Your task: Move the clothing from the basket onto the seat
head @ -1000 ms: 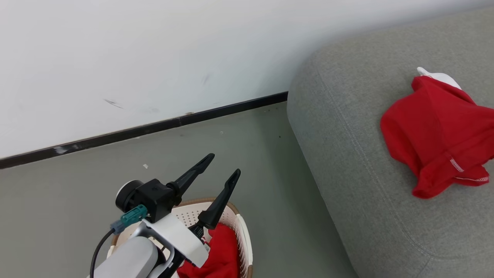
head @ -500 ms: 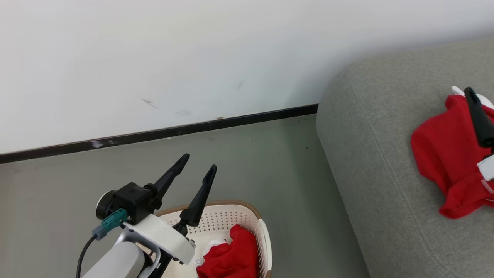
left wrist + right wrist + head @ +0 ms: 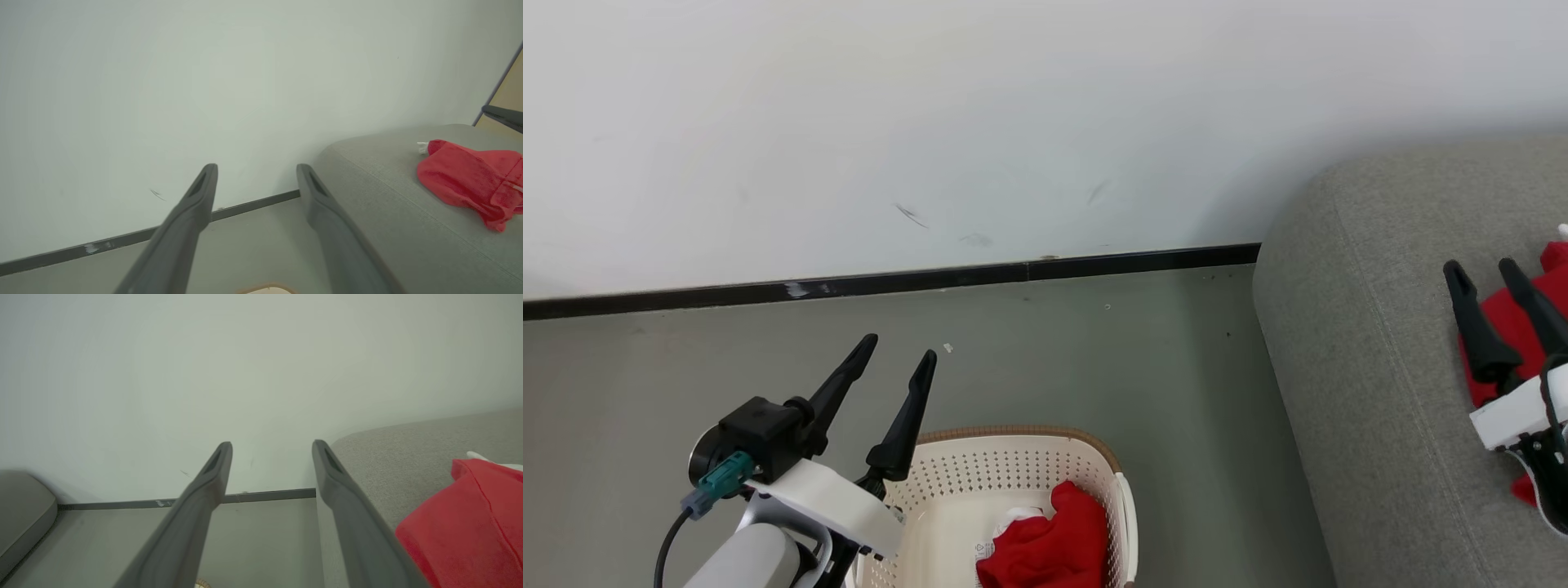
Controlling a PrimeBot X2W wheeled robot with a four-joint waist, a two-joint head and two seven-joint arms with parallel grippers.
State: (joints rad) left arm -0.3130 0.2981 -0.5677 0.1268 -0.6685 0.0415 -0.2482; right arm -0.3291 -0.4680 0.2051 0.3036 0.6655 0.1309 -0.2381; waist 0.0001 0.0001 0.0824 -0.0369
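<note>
My left fingers (image 3: 913,400) are spread apart and empty, raised above the left side of the cream basket (image 3: 1021,430), which stands on the grey floor (image 3: 1054,359). Red clothing (image 3: 1054,551) lies crumpled inside the basket. My right fingers (image 3: 1474,327), also parted and holding nothing, hang over the grey seat (image 3: 1372,367), just beside another red garment (image 3: 466,175) lying on its cushion.

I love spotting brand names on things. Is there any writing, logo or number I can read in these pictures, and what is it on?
No text can be read here.
The white tag on the red garment in the basket: dark marks, too small to read.
The pale strip on the other red garment on the sofa: too blurred to read.
</note>
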